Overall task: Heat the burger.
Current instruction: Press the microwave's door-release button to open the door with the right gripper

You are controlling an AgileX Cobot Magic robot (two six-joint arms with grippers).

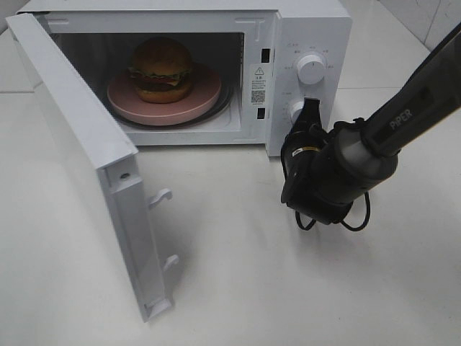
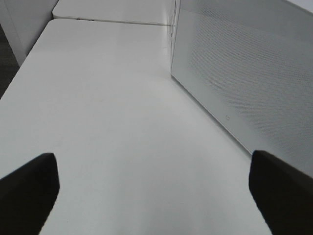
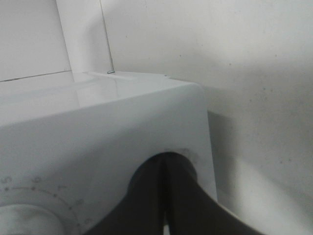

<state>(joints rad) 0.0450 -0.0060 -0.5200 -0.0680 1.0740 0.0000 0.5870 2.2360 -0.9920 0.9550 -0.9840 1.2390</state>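
Altogether, the table (image 1: 238,274) carries one microwave (image 1: 310,29) with its door (image 1: 72,144) swung wide open, one burger (image 1: 161,68) and one pink plate (image 1: 194,101). The control panel has two white knobs, an upper knob (image 1: 311,68) and a lower knob (image 1: 294,110). Two latch hooks stick out from the door's edge.

Seen from the high camera, only the right arm shows. It enters from 2 o'clock, bends at the wrist, and aims the right gripper (image 1: 311,112) toward 12 o'clock at the panel. Its fingers are pressed together with nothing between them, their tips at the lower knob. Whether they touch it cannot be told.

The left gripper (image 2: 154,190) appears only in its own wrist view. Its jaws are spread wide and empty above bare tabletop, with the door's dotted panel just beside one finger.

The burger sits inside the microwave, at 11 o'clock in the high view, on the middle of the plate. It stands upright with the bun dome on top and its layers lying flat. Being round, it has no long side; its stack runs straight up.
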